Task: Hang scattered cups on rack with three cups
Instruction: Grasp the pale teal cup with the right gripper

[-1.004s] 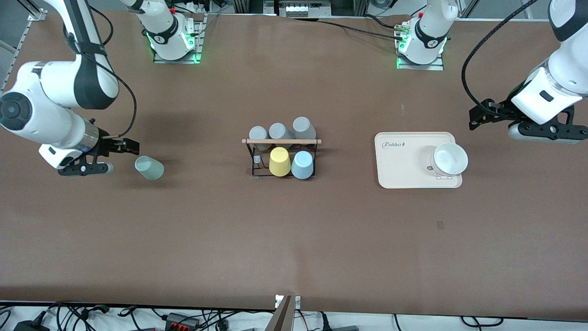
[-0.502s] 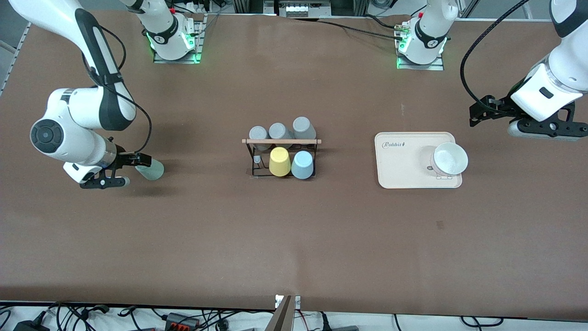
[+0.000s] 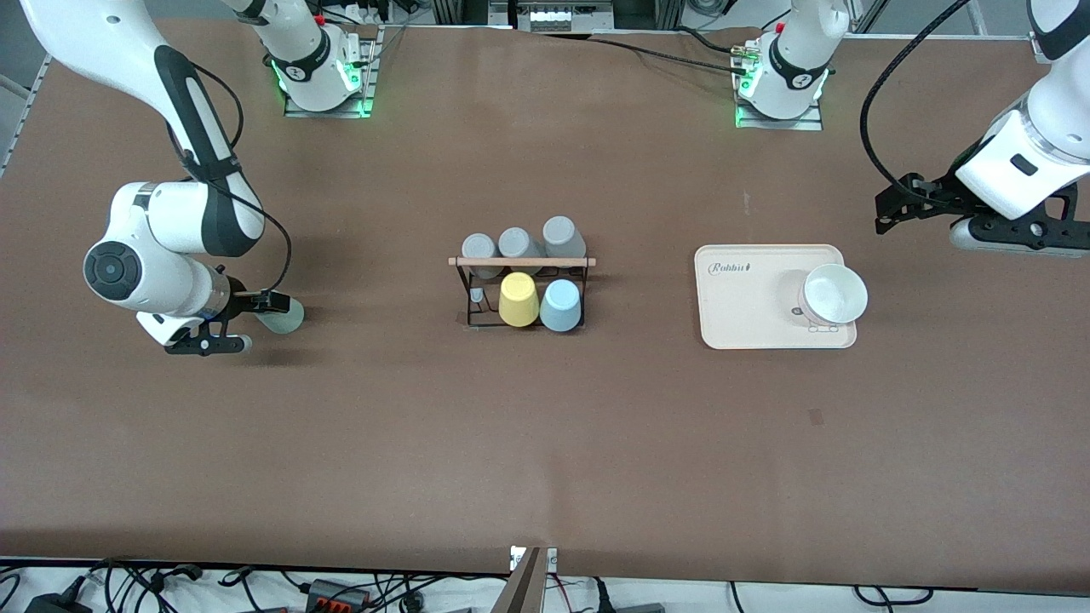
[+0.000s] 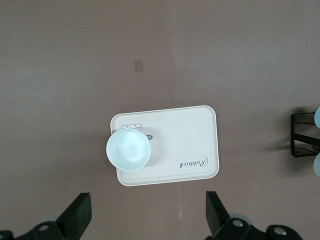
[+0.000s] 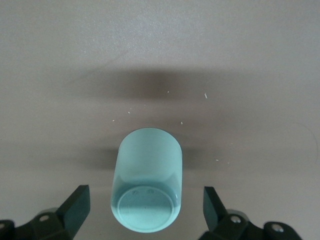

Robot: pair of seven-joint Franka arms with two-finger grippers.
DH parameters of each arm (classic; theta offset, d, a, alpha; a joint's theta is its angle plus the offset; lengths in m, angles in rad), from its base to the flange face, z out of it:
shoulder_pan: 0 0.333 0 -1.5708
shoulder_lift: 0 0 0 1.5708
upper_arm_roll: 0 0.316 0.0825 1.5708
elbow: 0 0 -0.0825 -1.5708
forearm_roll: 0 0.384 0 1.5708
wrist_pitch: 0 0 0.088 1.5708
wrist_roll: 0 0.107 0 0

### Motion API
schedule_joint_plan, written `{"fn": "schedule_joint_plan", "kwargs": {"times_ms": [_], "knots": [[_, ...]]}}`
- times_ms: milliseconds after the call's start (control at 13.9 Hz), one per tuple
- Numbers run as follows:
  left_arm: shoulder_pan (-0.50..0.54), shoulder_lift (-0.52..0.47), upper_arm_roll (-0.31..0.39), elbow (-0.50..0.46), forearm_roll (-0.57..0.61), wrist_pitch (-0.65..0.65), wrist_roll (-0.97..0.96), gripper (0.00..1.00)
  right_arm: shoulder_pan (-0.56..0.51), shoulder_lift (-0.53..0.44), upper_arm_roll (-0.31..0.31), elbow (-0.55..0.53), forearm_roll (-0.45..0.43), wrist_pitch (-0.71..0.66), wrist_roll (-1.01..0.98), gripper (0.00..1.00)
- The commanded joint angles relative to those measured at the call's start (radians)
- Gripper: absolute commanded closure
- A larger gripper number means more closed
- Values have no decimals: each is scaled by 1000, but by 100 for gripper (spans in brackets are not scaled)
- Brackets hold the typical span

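Counting stock around the rack, my landmark at mid-table.

Item: rack, black wire with a pale wooden rod across its top. It carries a yellow cup and a light blue cup on the row nearer the front camera, and three grey cups on the row nearer the arm bases. One peg beside the yellow cup, toward the right arm's end, looks empty.

Item: mint green cup, standing upside down on the table, well apart from the rack toward the right arm's end.

Item: my right gripper, fingers spread wide, one on each side of the mint green cup's base, not closed on it.

Item: my left gripper, fingers apart and holding nothing, waiting over the table past the cream tray, which sits toward the left arm's end from the rack and carries a white bowl.

Progress, by my judgement: blue cup hung; mint green cup not yet gripped, lifted, carried or hung.
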Motion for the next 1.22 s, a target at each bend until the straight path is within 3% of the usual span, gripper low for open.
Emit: {"fn": "schedule_joint_plan", "kwargs": {"times_ms": [0,860,932,1147], "knots": [[4,5,-2,23,14,-22,6,0,2,5,1,-10,-1,12,20,0],[-1,5,-2,23,12,-22,6,0,2,37,3,-12,7,40,36,0],[-1,5,-2,23,12,-22,6,0,2,41,3,-12,7,38,39,9],[-1,5,-2,23,12,-22,6,0,2,45,3,-12,8,22,37,54]]}}
